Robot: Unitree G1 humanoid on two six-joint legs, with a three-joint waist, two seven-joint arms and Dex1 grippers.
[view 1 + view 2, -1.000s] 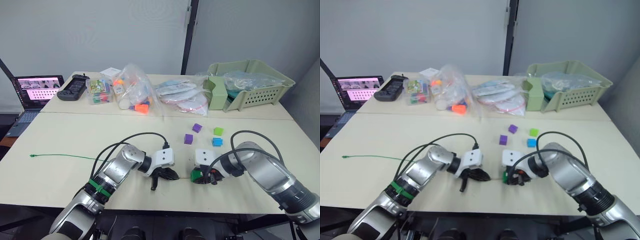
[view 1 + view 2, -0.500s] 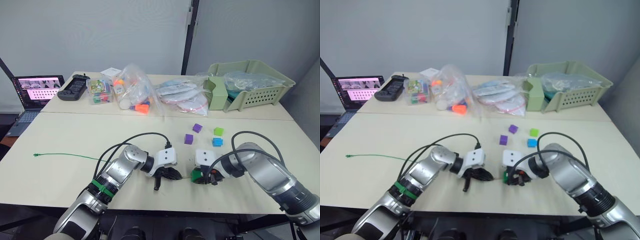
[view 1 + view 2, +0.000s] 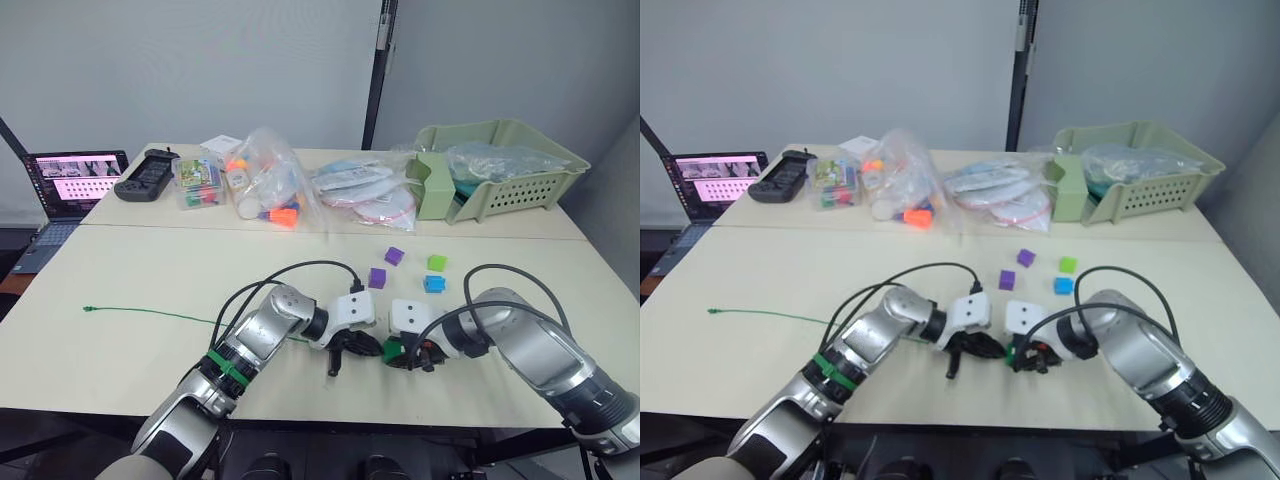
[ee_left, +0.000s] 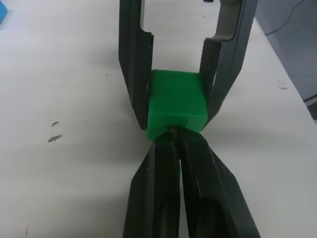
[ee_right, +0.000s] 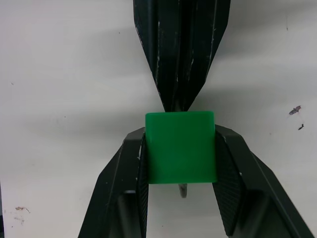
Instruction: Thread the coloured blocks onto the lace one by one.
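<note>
A pale green basket (image 3: 520, 190) sits at the far right corner of the surface (image 3: 140, 280). It has a crinkly clear bag (image 3: 500, 158) in it, and what is in the bag is hard to make out. Along the far edge lie clear plastic bags (image 3: 268, 185) with orange toy pieces inside, a small clear box (image 3: 197, 183) of bright bits, and some flat packets (image 3: 360, 190).

There are five coloured blocks. Two purple blocks (image 3: 394, 256) (image 3: 377, 278), one lime green block (image 3: 436, 263) and one blue block (image 3: 433, 284) lie loose on the surface, toward the right side, between the far edge and the near one. The dark green block (image 5: 181, 147) is near the front edge, in the middle.

The right pincer (image 5: 181, 148) is squeezed tight on the dark green block, one finger on each side. The left pincer (image 4: 177, 141) is pinched closed with its tips right up against the block. It holds the pale tip of the lace (image 5: 183, 190), which pokes out of the block on the far side. Most of that tip is hidden inside the block and between the fingers.

There is one lace (image 3: 150, 313). It is a thin green cord that runs from the left pincer across the surface toward the left edge.

A laptop (image 3: 65, 185) stands off the far left corner, and part of it is cut off. A black gadget (image 3: 145, 175) lies beside it on the surface.
</note>
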